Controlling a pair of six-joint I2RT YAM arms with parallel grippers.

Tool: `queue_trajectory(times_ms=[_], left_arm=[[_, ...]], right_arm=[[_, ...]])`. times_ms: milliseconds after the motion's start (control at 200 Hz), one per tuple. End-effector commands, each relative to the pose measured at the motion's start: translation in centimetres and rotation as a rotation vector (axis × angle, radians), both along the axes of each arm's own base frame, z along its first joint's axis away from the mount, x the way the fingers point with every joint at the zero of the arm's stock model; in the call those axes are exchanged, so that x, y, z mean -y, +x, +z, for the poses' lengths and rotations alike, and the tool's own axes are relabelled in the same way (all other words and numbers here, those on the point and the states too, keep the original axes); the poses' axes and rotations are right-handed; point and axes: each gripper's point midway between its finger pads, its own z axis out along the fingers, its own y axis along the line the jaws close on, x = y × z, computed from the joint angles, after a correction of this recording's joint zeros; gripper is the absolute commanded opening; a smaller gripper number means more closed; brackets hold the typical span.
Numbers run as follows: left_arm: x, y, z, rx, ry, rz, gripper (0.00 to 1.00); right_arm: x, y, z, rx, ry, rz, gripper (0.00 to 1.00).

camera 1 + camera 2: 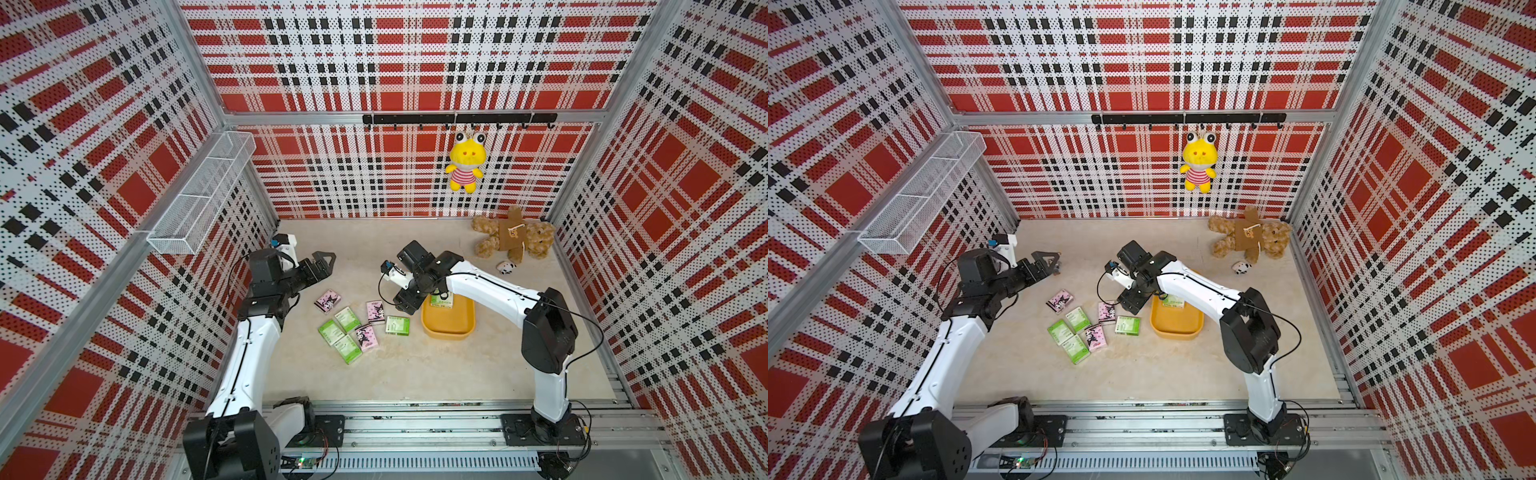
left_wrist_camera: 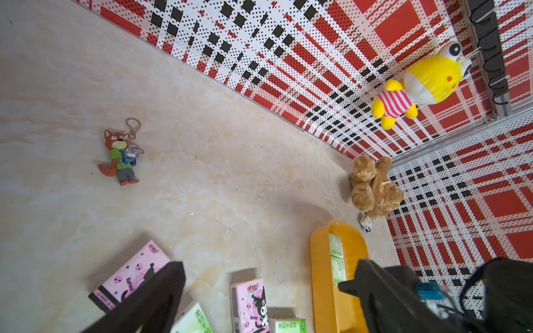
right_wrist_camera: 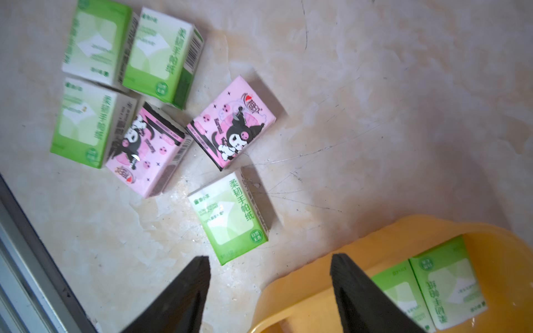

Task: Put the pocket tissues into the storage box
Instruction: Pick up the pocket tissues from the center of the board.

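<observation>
Your twin top views look steeply down from high, wrist views close above the pale marbled counter [image 2: 202,173], both sharing the yellow-orange plastic storage box [image 3: 496,245].

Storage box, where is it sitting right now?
In both top views the storage box sits right of centre on the table, just right of a loose green tissue pack and partly under the right arm; the teddy bear lies behind it.
</observation>
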Motion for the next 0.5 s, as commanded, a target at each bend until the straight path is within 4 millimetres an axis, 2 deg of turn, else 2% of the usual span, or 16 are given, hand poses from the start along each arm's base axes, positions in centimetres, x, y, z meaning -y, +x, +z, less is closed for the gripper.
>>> queue_trajectory(times_ms=[0,301,491], left_arm=[[-0.1,-0.2,0.4,0.025,0.017,-0.004,0.99],[0.0,-0.2,0.1,0.017,0.015,-0.007,1.0],[-0.1,-0.2,-0.1,0.013,0.017,-0.006,0.99]], right_arm=[[0.5,-0.8,-1.8,-0.025,-0.09,0.041,0.75],[0.2,-1.0,-4.1,-0.026,-0.164,0.074,0.76],[-0.4,-2.0,-5.4,-0.037,-0.193,0.112,0.77]])
